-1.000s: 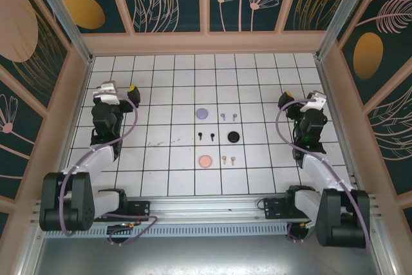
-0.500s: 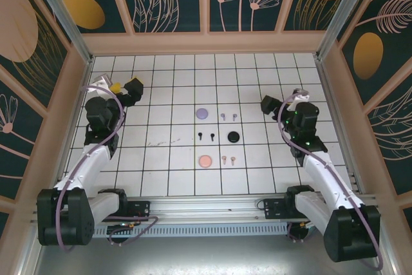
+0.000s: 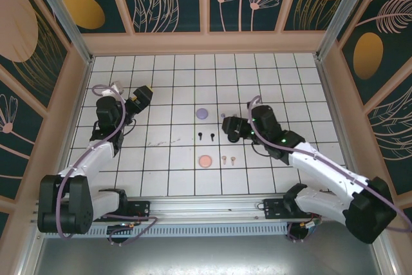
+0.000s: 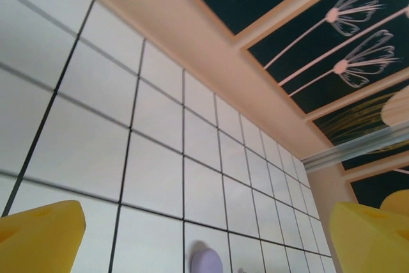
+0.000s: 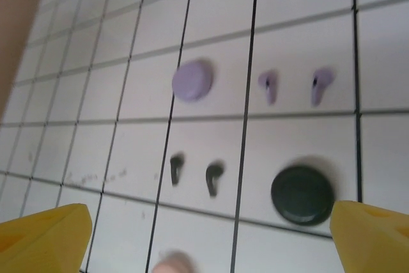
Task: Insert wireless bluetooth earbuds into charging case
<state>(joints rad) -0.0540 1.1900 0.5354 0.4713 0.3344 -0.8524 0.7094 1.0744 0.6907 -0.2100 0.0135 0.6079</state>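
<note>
Top external view: the white gridded desk (image 3: 167,75) spans the panelled enclosure, and the round lilac case (image 3: 202,113) near its middle is the marker for everything else. The left arm (image 3: 96,152) runs up the desk's left side. Its left pincer (image 3: 143,96) is well to the left of the lilac case and a little farther from the bases. In the left wrist view its yellow pads (image 4: 38,234) stand wide apart with nothing between them. The right arm (image 3: 315,162) stretches in from the right. The right pincer (image 3: 230,127) hangs above the desk just right of the lilac case and slightly nearer the bases. Its jaws are likewise spread and empty, with its yellow pads (image 5: 41,238) at the bottom corners of the right wrist view. The pink case (image 3: 205,160) lies straight toward the bases from the lilac case, well apart from it. The black case (image 5: 302,194) sits to the right of the lilac case and nearer the bases. The lilac earbuds (image 5: 268,86) lie side by side just right of the lilac case. The black earbuds (image 3: 200,136) lie a short way toward the bases from it. The pink earbuds (image 3: 224,158) lie farther that way and slightly right. All six earbuds rest on the bare desk, outside any case.
</note>
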